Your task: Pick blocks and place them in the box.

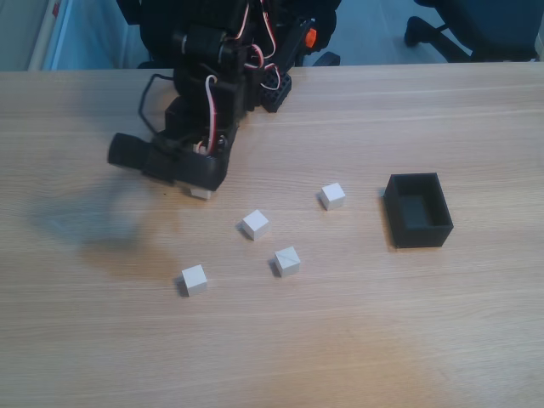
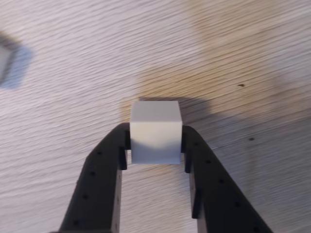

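Your gripper (image 2: pixel 155 145) has its jaws clamped on one block (image 2: pixel 155 132), far left; the box (image 1: pixel 418 210) looks empty, so four blocks wait.

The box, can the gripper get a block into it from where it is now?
Probably yes: the gripper clasps one block, and only loose blocks lie between it and the open-topped box.

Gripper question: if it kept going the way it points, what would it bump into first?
The gripper points down at the table, and a block already sits between its fingers, seemingly touching both. Going on, it would probably press that block into the wood.
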Robot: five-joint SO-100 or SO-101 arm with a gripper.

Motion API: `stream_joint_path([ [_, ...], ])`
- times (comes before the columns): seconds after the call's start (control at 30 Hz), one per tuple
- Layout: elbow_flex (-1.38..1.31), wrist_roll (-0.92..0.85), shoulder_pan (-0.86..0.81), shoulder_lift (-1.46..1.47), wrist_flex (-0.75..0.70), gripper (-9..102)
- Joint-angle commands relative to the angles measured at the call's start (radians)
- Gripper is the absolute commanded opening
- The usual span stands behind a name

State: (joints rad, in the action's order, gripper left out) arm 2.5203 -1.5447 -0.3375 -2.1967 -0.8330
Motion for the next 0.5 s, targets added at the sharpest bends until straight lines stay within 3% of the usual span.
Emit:
stream_joint_path([
  [0.0,-0.055,0.015,0.086,-0.101,-0.048,0],
  [0.17,-0.138,0.069,0.304,-0.193,-0.103,0],
  [0.47,-0.253,0.132,0.653,-0.160,-0.049,0],
])
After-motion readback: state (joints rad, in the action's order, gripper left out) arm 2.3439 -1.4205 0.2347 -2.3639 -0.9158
